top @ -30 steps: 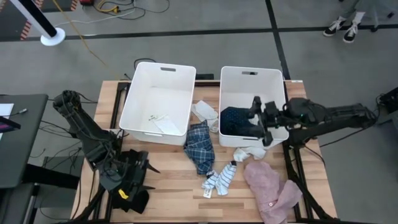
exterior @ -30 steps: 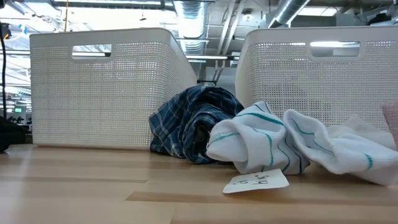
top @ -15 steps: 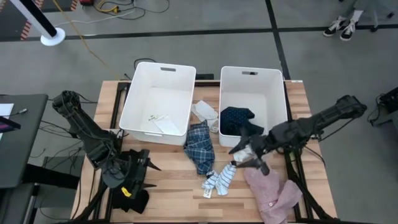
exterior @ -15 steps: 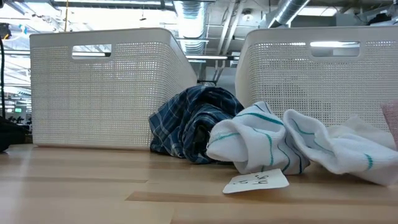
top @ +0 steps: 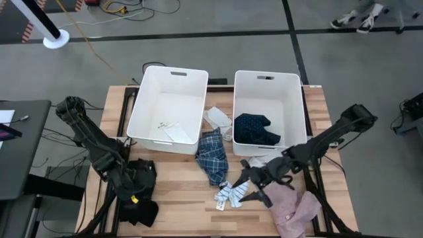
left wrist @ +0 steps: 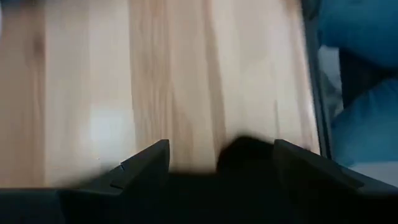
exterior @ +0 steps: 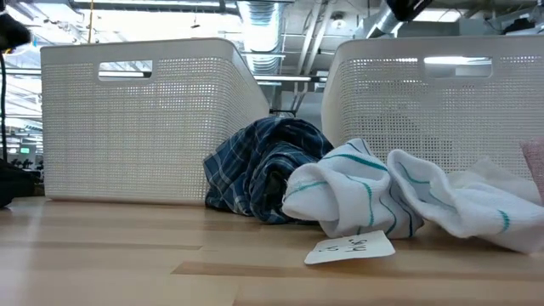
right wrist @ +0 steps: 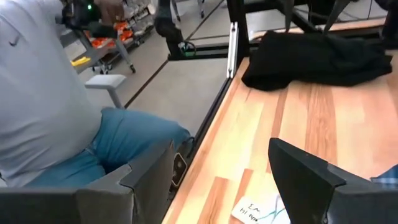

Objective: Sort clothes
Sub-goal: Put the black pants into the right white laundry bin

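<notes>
My right gripper (top: 247,186) (right wrist: 217,171) is open and empty, well above the blue-white striped socks (top: 231,192) (exterior: 357,197), beside the pink garment (top: 289,206). My left gripper (top: 135,194) (left wrist: 217,158) is open at the near left, over the edge of the black garment (top: 141,211) (right wrist: 323,55); a dark lump of that garment (left wrist: 245,148) shows between its fingers, and I cannot tell whether they touch it. The navy dotted garment (top: 258,129) lies in the right tub (top: 268,80). The blue plaid garment (top: 211,156) (exterior: 259,170) lies on the table between the tubs' near corners. One white sock (top: 218,119) lies between the tubs, another (top: 266,161) lies before the right tub.
The left tub (top: 169,76) holds only white paper slips (top: 170,130). A paper tag (exterior: 350,246) (right wrist: 261,208) lies by the striped socks. A seated person (right wrist: 56,106) is beyond the table's near edge. Bare wood (top: 182,192) shows between the black garment and the socks.
My right gripper has left the right tub and gone toward the table's near edge and left, coming down over the striped socks; the navy dotted garment stays in the tub. My left gripper has shifted a little toward the black garment.
</notes>
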You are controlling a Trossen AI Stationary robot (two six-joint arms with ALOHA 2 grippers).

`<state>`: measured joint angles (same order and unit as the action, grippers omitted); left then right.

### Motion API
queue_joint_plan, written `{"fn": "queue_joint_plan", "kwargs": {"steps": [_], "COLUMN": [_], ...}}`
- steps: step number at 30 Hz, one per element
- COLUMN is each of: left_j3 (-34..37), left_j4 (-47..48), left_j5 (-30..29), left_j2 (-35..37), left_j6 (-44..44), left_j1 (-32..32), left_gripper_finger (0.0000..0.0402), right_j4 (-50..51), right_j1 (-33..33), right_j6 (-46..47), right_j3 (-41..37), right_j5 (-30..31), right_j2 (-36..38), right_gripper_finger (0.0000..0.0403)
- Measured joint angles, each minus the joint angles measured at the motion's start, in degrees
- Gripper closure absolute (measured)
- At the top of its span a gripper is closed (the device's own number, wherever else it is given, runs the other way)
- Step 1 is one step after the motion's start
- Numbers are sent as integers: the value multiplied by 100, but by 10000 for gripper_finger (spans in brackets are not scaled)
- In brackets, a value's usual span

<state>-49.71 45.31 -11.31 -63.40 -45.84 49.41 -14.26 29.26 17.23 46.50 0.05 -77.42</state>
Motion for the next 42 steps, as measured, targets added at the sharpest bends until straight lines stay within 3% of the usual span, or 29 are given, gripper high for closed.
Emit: {"fn": "queue_joint_plan", "kwargs": {"steps": [5, 12, 21, 28, 34, 42], "left_j3": [0, 2, 9, -14, -13, -2], "left_j4": [692, 824, 925, 842, 587, -459], "left_j5": [807, 1003, 1444, 924, 248, -676], "left_j2": [0, -169, -1266, -2121, -2534, -2605], "left_j6": [-436, -687, -212, 488, 664, 785], "left_j1": [250, 799, 1366, 1386, 962, 196], "left_gripper_finger": [123, 123, 123, 123, 123, 141], "right_j4": [-10, -230, -308, -310, -308, -357], "right_j1": [-12, 1, -1, -24, -53, -53], "right_j6": [149, 242, 181, 179, 181, 180], "right_j3": [0, 0, -2, -2, -2, -2], "right_j5": [0, 0, 0, 0, 0, 0], "right_j2": [-243, -435, -438, -438, -438, -438], "right_gripper_finger": [126, 126, 127, 127, 127, 127]}}
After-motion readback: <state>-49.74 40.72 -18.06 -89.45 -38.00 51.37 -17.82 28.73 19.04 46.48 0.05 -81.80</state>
